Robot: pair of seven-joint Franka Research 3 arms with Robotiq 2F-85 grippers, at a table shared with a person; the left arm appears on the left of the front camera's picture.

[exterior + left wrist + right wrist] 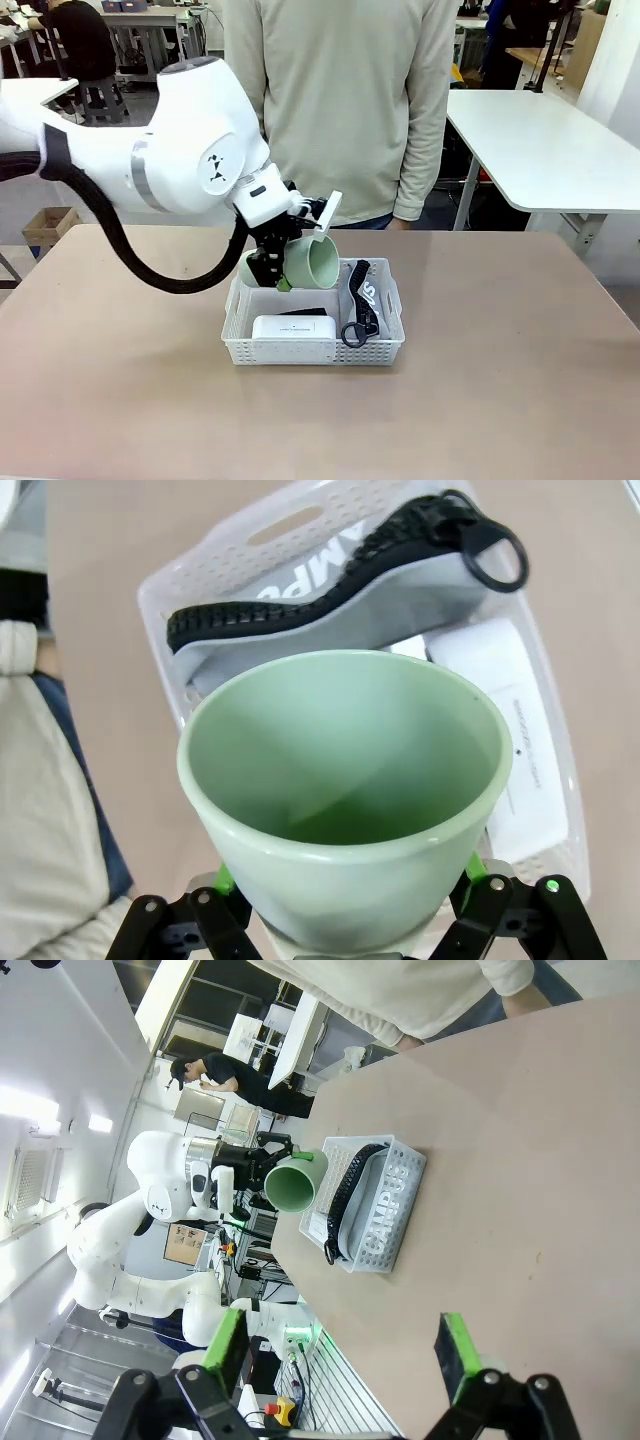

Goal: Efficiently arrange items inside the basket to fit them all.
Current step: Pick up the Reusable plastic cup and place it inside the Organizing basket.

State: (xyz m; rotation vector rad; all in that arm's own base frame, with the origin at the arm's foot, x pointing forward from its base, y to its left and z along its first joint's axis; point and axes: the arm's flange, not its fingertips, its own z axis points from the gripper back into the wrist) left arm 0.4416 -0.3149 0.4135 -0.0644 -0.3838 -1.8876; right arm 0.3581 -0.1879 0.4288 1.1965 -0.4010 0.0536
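Note:
My left gripper (270,268) is shut on the pale green cup (315,262), which is tipped on its side above the far left end of the white basket (390,350). In the left wrist view the cup (345,790) sits mouth-up between my gripper's (350,905) green pads (224,880). The white case (293,327) lies at the basket's front left, with the black stapler (305,312) partly hidden behind it. The grey zip pouch (362,298) stands on edge along the right side. My right gripper (340,1345) is open with nothing in it, well away from the basket (400,1195).
A person in a pale sweatshirt (340,100) stands at the far edge of the table, right behind the basket. Bare tan tabletop (520,380) surrounds the basket on all sides. Another white table (540,140) stands at the back right.

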